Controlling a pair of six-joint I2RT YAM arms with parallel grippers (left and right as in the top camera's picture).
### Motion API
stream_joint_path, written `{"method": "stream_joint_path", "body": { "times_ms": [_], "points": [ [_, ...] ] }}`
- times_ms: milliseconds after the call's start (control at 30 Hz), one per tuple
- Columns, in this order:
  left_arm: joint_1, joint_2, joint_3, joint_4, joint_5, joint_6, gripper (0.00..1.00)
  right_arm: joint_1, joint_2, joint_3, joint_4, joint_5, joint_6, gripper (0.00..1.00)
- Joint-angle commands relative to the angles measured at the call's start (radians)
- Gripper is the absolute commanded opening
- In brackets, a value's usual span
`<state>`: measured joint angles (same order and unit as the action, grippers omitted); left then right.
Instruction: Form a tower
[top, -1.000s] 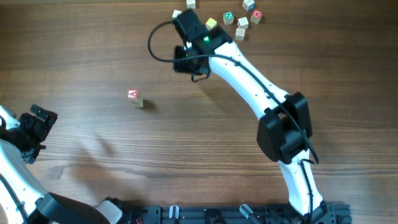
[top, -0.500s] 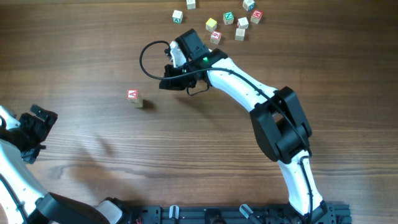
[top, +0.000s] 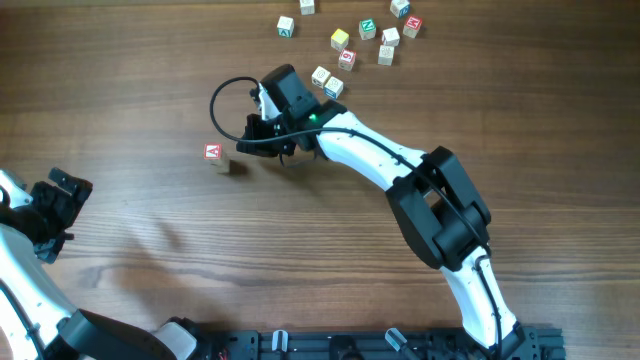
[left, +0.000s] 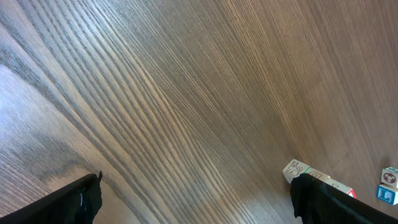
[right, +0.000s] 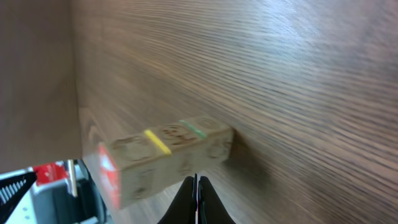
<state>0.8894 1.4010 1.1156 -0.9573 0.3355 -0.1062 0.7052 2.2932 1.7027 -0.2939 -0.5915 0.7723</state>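
The tower (top: 214, 155) is a short stack of tiny letter cubes with a white, red-marked top, standing left of the table's middle. My right gripper (top: 243, 146) sits just to its right, shut with nothing between the fingers. In the right wrist view the tower (right: 163, 157) fills the space just past the shut gripper (right: 196, 186), close but apart; its red-marked face (right: 106, 169) points left. My left gripper (top: 58, 208) rests far off at the left edge, open and empty. In the left wrist view this gripper (left: 196, 202) spans bare wood, and the tower (left: 298, 170) peeks past one finger (left: 323, 200).
Several loose letter cubes lie scattered at the back, among them a yellow-topped one (top: 340, 38) and a green-marked one (top: 368, 29). Two more cubes (top: 327, 82) sit beside the right arm's wrist. A black cable (top: 222, 100) loops off that wrist.
The right arm swung from the cluster of cubes at the back down and left, and is still moving beside the tower. Its jaws closed on the way. The left arm stayed still.
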Motion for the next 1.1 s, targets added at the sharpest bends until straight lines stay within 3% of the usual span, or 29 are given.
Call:
{"method": "stream_joint_path", "body": {
  "times_ms": [0,633,1000,1067],
  "points": [
    [0.006,0.007,0.011,0.000,0.012,0.021,1.00,-0.010,0.007,-0.045,0.049,0.008,0.076,0.04],
    [0.006,0.007,0.011,0.000,0.012,0.021,1.00,0.002,0.007,-0.045,0.093,-0.038,0.064,0.07],
    [0.006,0.007,0.011,0.000,0.012,0.021,1.00,0.006,-0.103,-0.044,-0.166,-0.146,0.063,0.04],
    [0.006,0.007,0.011,0.000,0.012,0.021,1.00,0.032,-0.140,-0.044,-0.176,-0.092,-0.087,0.04]
  ]
}}
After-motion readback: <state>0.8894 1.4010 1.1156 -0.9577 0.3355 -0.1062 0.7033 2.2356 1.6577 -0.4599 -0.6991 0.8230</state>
